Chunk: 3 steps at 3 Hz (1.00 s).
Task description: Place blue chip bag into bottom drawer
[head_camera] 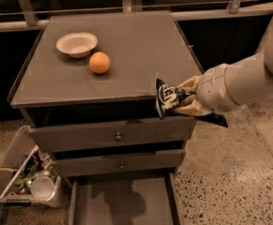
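Note:
My gripper [180, 101] is shut on the blue chip bag [164, 96], a dark navy foil bag with white lettering. It holds the bag in the air just in front of the cabinet top's front right edge, above the closed upper drawers. The bottom drawer [122, 203] is pulled open at the foot of the grey cabinet, its flat grey floor showing below and to the left of the bag. My white arm [241, 83] reaches in from the right.
A white bowl [77, 44] and an orange [99, 62] sit on the cabinet top [126, 36]. Two closed upper drawers have small round knobs [118, 136]. A clear bin of trash [26, 179] stands on the floor at the left of the cabinet.

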### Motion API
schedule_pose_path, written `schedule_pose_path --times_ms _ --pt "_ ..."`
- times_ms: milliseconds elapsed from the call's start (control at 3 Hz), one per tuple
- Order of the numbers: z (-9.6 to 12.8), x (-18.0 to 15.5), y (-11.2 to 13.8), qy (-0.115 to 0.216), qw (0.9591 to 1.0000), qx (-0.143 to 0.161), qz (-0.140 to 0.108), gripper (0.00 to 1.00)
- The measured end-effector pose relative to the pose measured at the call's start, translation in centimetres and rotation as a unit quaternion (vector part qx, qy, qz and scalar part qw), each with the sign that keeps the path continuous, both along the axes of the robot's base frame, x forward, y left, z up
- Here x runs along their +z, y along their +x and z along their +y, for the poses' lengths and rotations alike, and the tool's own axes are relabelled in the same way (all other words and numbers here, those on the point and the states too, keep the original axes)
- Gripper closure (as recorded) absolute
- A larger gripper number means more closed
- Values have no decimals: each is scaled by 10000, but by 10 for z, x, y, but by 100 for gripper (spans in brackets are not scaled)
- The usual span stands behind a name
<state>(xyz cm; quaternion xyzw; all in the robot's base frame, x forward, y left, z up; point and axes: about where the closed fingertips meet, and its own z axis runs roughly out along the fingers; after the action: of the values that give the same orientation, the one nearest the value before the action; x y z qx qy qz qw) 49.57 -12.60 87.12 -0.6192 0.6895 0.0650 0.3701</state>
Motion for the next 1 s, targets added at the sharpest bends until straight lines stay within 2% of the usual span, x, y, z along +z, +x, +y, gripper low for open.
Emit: schedule_pose_path --times_ms 333,667,1000 --pt "16 -52 -47 166 9993 -158 294 100" --pt "16 -48 -45 161 9994 -152 261 100" --pt "36 -69 -47 277 9989 -9 387 100"
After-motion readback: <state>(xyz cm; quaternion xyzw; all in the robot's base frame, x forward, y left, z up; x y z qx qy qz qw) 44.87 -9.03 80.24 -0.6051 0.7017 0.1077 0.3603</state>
